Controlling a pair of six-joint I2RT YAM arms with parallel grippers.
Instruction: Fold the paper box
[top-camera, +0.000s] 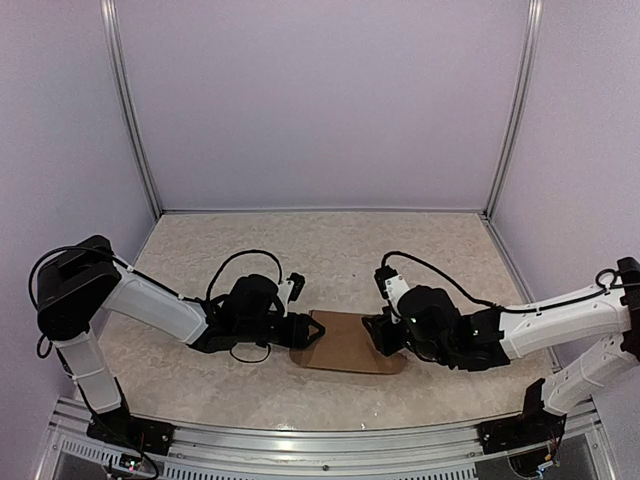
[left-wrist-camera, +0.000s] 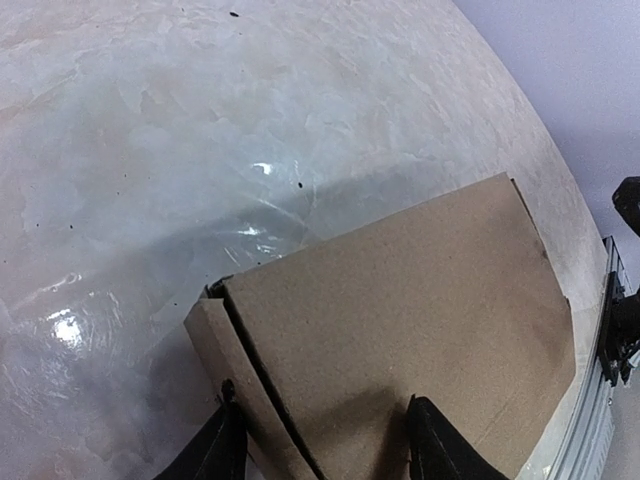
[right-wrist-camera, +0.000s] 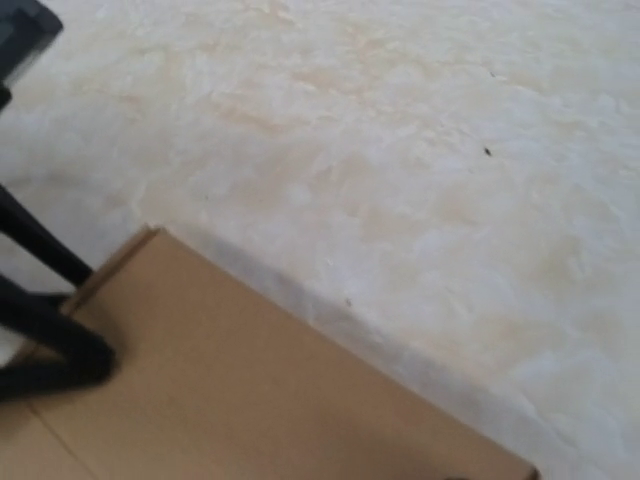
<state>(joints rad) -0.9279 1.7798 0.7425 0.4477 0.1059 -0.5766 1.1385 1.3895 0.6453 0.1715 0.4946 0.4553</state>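
I count 1 paper box (top-camera: 352, 342) on my feed. Arms: 2, i.e. left arm (top-camera: 150, 300) & right arm (top-camera: 560, 315), w/ 1 gripper ea.: left gripper (top-camera: 305, 332), right gripper (top-camera: 378, 337). Tables: 1 (top-camera: 330, 250). Upright posts at back corners: 2 (top-camera: 130, 110) (top-camera: 513, 110). Near-edge rail (top-camera: 320, 440): 1. Left wrist cam: 2 fingers (left-wrist-camera: 225, 445).

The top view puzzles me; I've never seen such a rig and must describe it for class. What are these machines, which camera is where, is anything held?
Two robot arms with two-finger grippers are bolted at the table's near edge. One camera looks down from above; one rides on each wrist. A brown paper box lies flat between the left gripper and right gripper. The left fingers stand apart over the cardboard. The right fingers are apart, and whether they grip anything is unclear.
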